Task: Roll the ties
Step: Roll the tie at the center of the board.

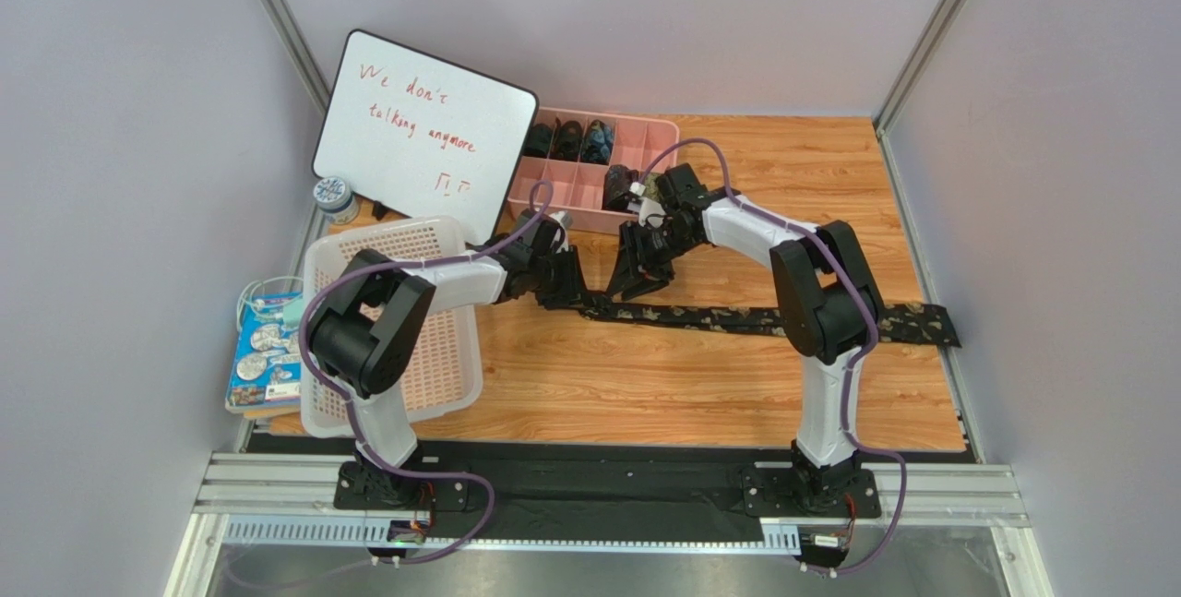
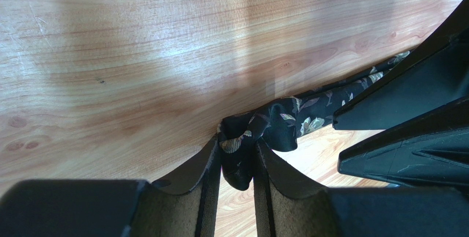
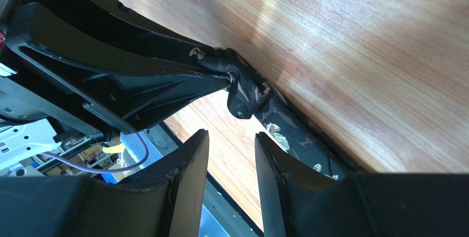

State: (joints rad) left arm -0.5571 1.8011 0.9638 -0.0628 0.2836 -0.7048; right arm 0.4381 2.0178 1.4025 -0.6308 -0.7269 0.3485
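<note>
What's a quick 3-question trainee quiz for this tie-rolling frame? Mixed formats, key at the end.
1. True or false: the right jaws are clamped on the long dark patterned fabric necktie.
2. What pinches that necktie's end? A) left jaws B) right jaws C) nothing
3. Fill in: the small dark rolled ties sit in the pink divided plastic ____.
Key: 1 false, they stand open; 2 A; 3 tray.

Arms (image 1: 829, 397) w/ white links, blk joints, purple cables (image 1: 700, 143).
</note>
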